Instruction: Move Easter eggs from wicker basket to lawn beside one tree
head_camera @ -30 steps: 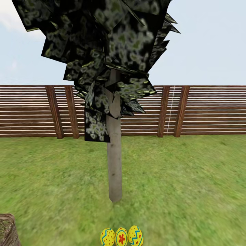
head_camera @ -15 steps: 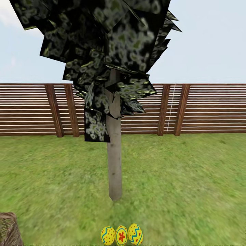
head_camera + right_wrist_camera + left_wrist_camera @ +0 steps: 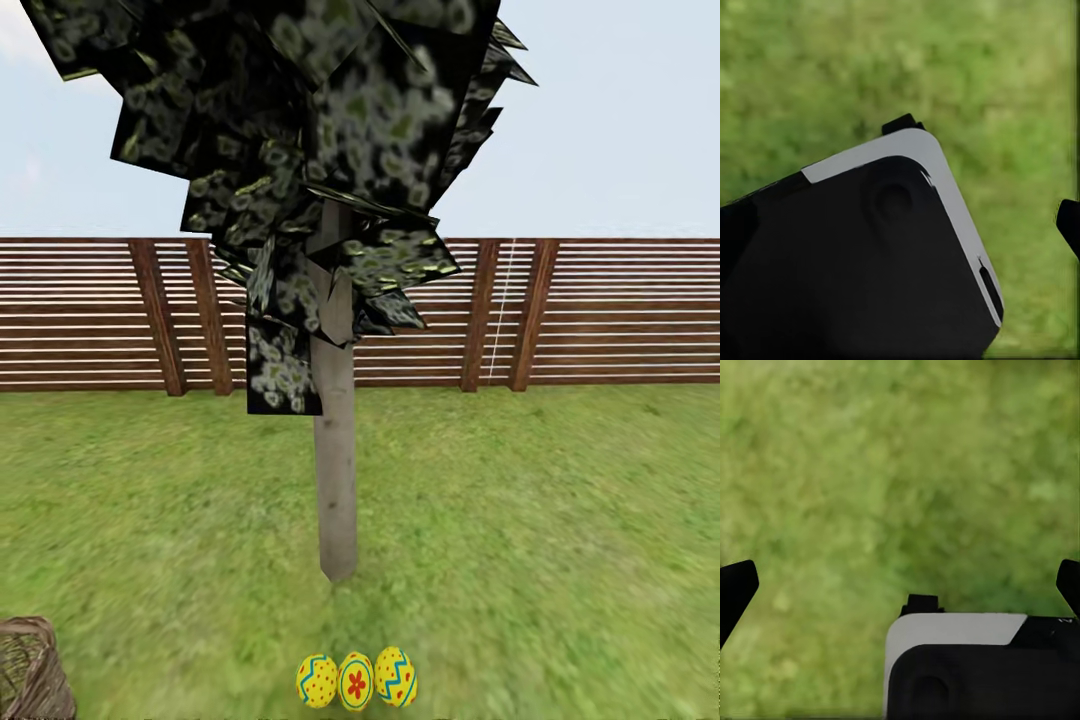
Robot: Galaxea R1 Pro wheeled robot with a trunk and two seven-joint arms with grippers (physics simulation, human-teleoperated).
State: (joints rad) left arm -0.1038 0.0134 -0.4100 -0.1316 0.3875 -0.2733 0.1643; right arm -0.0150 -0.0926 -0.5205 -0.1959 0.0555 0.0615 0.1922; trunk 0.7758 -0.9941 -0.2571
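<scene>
While over lawn (image 3: 870, 472) | left claw (image 3: 900, 585) fingers spread wide

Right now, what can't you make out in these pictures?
- Wicker basket, head view: cut off by the picture's corner, so its inside is hidden.
- Left gripper, left wrist view: fingertips run past both edges, nothing between them.
- Right gripper, right wrist view: a black housing hides all but one fingertip; its opening is unclear.

Left gripper (image 3: 900, 585) spread over lawn (image 3: 892, 472)
</scene>
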